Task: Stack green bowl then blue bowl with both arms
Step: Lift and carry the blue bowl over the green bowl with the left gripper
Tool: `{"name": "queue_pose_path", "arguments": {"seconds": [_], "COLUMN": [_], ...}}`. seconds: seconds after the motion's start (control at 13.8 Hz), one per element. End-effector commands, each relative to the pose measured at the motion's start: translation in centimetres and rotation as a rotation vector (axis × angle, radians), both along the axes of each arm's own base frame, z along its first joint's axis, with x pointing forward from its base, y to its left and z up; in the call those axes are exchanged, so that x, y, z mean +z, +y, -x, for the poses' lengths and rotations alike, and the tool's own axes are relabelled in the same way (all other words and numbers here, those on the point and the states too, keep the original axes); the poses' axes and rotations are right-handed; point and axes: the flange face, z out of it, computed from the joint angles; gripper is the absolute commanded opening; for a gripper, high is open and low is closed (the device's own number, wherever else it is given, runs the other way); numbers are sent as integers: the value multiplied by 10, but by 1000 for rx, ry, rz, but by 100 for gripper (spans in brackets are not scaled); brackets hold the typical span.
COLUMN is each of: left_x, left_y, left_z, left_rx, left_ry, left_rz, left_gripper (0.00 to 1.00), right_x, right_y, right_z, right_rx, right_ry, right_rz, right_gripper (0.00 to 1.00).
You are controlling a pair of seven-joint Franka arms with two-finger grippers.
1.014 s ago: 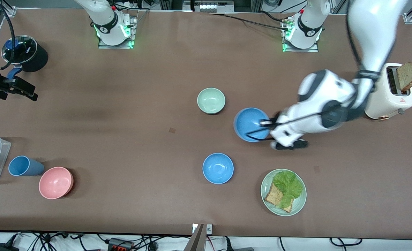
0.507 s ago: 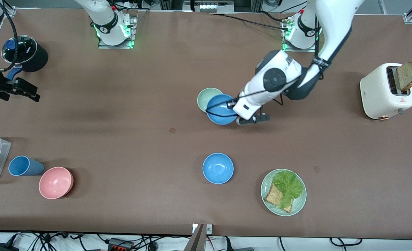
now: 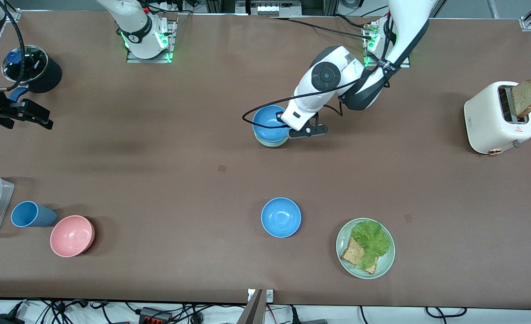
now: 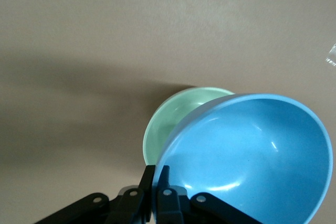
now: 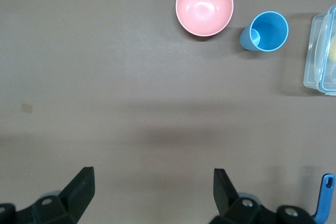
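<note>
Grip of left gripper point(image 3: 289, 129) pinched tight on the rim of the blue bowl point(image 3: 268, 121), fingers point(image 4: 157, 178) together with the rim between them. Held tilted in the air over the green bowl point(image 3: 272, 143), covering most of it in the front view. Seen in the left wrist view as blue bowl point(image 4: 252, 156) overlapping the green bowl point(image 4: 168, 124), mint inside showing on one edge only; touching or apart, cannot tell. Green bowl sitting on the table point(image 3: 157, 171) near its middle, closer to the arms' bases than to the front camera.

Right gripper point(image 3: 36, 118) waiting in the air over the right arm's end of the table, beside a black pot point(image 3: 45, 74) with a glass lid. Fingers point(image 5: 81, 184) spread wide apart, nothing between them.

Second blue bowl point(image 3: 281, 217) standing alone, nearer the front camera than the green bowl and well apart from it. Beside it, toward the left arm's end, a green plate point(image 3: 385, 261) with lettuce and bread. Pink bowl point(image 3: 72, 236) and blue cup point(image 3: 29, 214) just beside each other toward the right arm's end. White toaster point(image 3: 494, 119) with a bread slice at the left arm's end.
</note>
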Motion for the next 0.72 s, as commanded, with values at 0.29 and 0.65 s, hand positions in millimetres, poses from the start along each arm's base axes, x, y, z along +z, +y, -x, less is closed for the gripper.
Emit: {"name": "queue_pose_path", "arguments": {"seconds": [0.29, 0.65], "left_x": [-13, -22], "left_y": [5, -1], "left_z": [7, 10], "left_rx": [-41, -57], "left_ry": [-38, -42], "left_rz": [-40, -58], "left_gripper": [0, 1], "right_x": [6, 5], "right_y": [-1, -1], "right_z": [0, 1], "right_rx": [2, 6], "right_ry": [-9, 0], "right_rz": [1, 1], "right_gripper": [100, 100]}}
